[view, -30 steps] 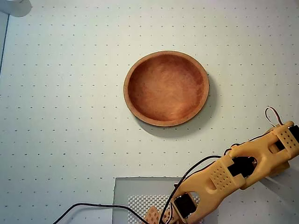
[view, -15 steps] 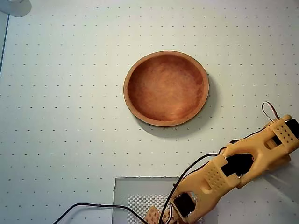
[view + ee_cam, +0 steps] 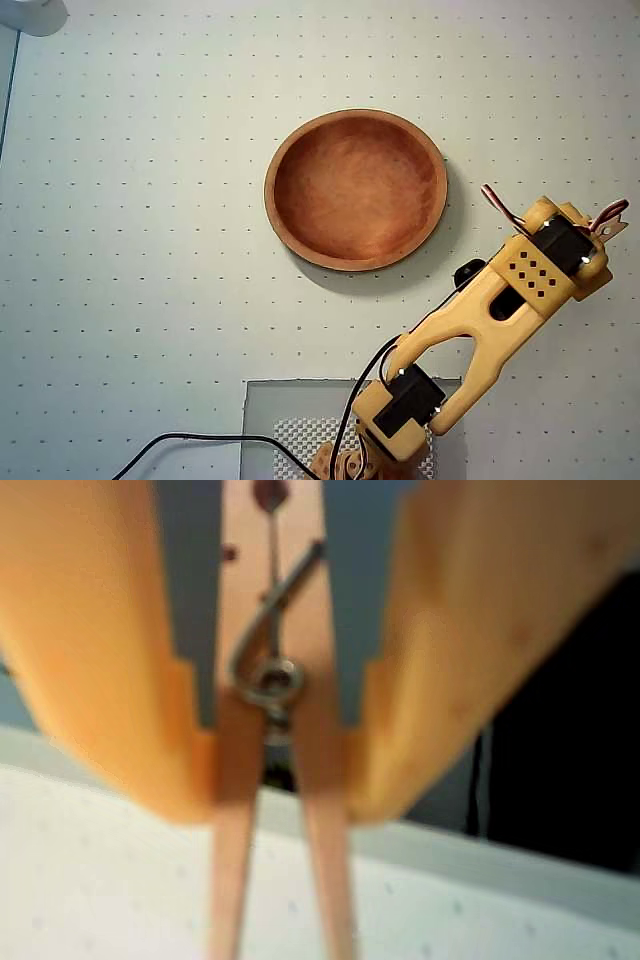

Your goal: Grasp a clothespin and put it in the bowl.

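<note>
In the wrist view a light-tan wooden clothespin (image 3: 272, 600) with a metal coil at its middle is clamped between the two yellow fingers (image 3: 120, 680) of my gripper (image 3: 280, 785), which is shut on it. Its two legs point down toward the white table. The overhead view shows the round reddish-brown bowl (image 3: 355, 190), with nothing in it. The yellow arm (image 3: 520, 285) reaches up from the bottom, and its wrist end lies to the right of the bowl and slightly lower. The arm hides all but one end of the clothespin and fingertips in that view.
The surface is a white dotted table (image 3: 150, 250). A grey base plate (image 3: 290, 420) and a black cable (image 3: 200, 440) lie at the bottom edge. A white object (image 3: 30, 14) sits in the top left corner. The wrist view shows a dark area (image 3: 570, 740) beyond the table's edge.
The arm has lifted and straightened. Its wrist end moved from the right edge up and slightly left, toward the bowl's right side. The bowl has not moved.
</note>
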`<control>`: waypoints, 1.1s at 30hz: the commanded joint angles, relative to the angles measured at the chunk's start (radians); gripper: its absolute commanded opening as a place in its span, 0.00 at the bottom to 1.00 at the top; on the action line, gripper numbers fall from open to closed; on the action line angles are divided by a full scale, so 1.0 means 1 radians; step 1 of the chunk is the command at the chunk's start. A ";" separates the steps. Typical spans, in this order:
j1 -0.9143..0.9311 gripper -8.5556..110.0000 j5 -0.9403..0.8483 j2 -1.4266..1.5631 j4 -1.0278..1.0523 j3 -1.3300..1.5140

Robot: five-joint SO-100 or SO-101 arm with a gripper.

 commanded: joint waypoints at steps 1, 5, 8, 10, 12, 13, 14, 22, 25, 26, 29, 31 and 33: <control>-0.075 0.05 -0.017 0.198 0.058 -0.011; -0.230 0.05 -0.017 0.301 0.117 -0.011; -0.350 0.05 -0.015 0.359 0.127 -0.011; -0.430 0.05 -0.012 0.391 0.130 -0.011; -0.511 0.05 -0.005 0.413 0.137 -0.011; -0.549 0.05 -0.003 0.422 0.138 -0.011; -0.578 0.05 -0.003 0.428 0.138 -0.011; -0.749 0.05 -0.014 0.440 0.130 -0.011; -0.816 0.04 -0.014 0.431 0.126 -0.011; -0.831 0.04 -0.014 0.431 0.126 -0.011; -0.867 0.04 -0.014 0.425 0.123 -0.011; -0.874 0.04 -0.014 0.420 0.121 -0.011; -0.873 0.04 -0.015 0.400 0.106 -0.012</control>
